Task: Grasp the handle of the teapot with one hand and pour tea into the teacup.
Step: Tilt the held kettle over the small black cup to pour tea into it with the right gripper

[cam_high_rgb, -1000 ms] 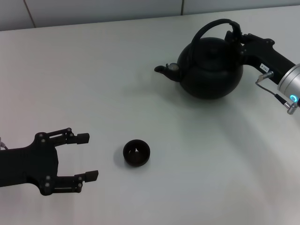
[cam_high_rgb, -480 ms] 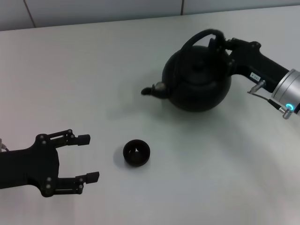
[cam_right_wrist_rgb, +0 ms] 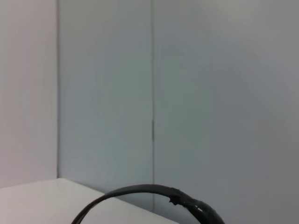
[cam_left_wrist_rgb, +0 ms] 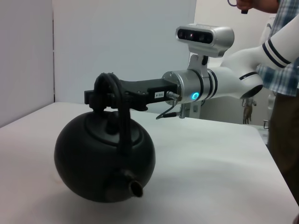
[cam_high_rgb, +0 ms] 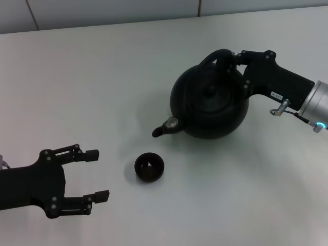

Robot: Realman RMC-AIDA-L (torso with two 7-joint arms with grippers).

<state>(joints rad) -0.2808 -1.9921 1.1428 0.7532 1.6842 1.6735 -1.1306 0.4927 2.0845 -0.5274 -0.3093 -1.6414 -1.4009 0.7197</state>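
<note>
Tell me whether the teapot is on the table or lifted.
Lifted. In the left wrist view the teapot hangs clear of the table, carried by its handle in the right gripper.

The head camera is looking steeply down on the white table (cam_high_rgb: 102,77), taking in both arms from above. The left wrist camera is sitting low near the tabletop, facing sideways across it, close on the teapot (cam_left_wrist_rgb: 105,163) that the head view is also catching (cam_high_rgb: 210,105). The right wrist camera is pointing at the wall (cam_right_wrist_rgb: 187,93), catching only the handle (cam_right_wrist_rgb: 149,190).
</note>
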